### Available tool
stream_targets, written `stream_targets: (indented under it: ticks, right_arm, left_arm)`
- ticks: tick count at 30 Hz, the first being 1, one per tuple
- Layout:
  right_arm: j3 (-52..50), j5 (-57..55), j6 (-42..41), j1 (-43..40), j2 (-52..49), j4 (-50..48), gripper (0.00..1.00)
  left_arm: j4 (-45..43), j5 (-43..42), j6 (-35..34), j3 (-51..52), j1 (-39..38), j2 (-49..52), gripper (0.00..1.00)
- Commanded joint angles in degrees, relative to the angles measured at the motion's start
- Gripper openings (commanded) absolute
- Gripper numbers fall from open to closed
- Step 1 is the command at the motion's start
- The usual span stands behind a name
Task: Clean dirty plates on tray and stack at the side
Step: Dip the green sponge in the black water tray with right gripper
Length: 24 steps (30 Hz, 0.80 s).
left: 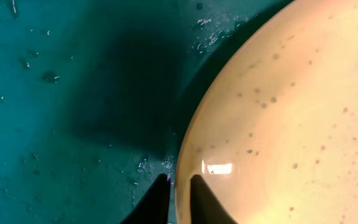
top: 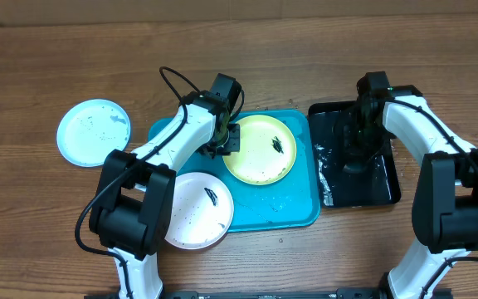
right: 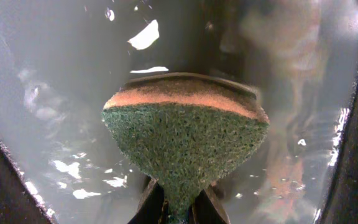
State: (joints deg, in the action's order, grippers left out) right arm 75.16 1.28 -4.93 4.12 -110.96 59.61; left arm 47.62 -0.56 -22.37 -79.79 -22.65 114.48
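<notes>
The yellow-green plate (top: 261,149) lies on the turquoise tray (top: 293,212) at its back, with a dark smear. My left gripper (top: 228,139) is slightly open around that plate's left rim; in the left wrist view the fingers (left: 179,186) straddle the rim (left: 278,112) over the tray floor (left: 55,93). The white plate (top: 196,209) with a dark smear sits at the tray's front left, overhanging the edge. The light teal plate (top: 94,132) lies on the table to the left. My right gripper (top: 357,137) is shut on a green and orange sponge (right: 185,134) over the wet black tray (top: 384,187).
The black tray (right: 55,81) holds water and reflections, with white foam (top: 325,176) along its left edge. Water drops speckle the turquoise tray floor. A black cable (top: 173,83) loops behind the left arm.
</notes>
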Motion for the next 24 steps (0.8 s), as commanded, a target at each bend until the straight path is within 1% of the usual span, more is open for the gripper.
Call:
stream_targets:
  ticks: [1,4,5,7,8,9,24]
  right_arm:
    - [1.7,0.3,-0.2,0.0,0.5,-0.2,0.04]
    - [1.7,0.3,-0.2,0.0,0.5,-0.4,0.04]
    - [1.7,0.3,-0.2,0.0,0.5,-0.4,0.08]
    - [1.7,0.3,-0.2,0.0,0.5,-0.2,0.22]
    - [1.7,0.3,-0.2,0.0,0.5,0.1,0.28]
    - [1.7,0.3,-0.2,0.0,0.5,0.5,0.31]
    - [1.6,0.1,-0.2,0.0,0.5,-0.4,0.33]
  left_arm:
    - [-0.8,1.2,0.5,1.3,-0.2,-0.4,0.18]
    - [-1.2,1.2,0.5,1.7,-0.2,-0.4,0.17]
    - [-1.2,1.2,0.5,1.7,-0.2,-0.4,0.15]
    - [-1.2,1.2,0.5,1.7,-0.2,-0.4,0.14]
    - [-1.2,1.2,0.5,1.7,-0.2,-0.4,0.13]
    - [-1.2,1.2,0.5,1.7,-0.2,-0.4,0.13]
    - [-1.2,1.2,0.5,1.7,-0.2,-0.4,0.13]
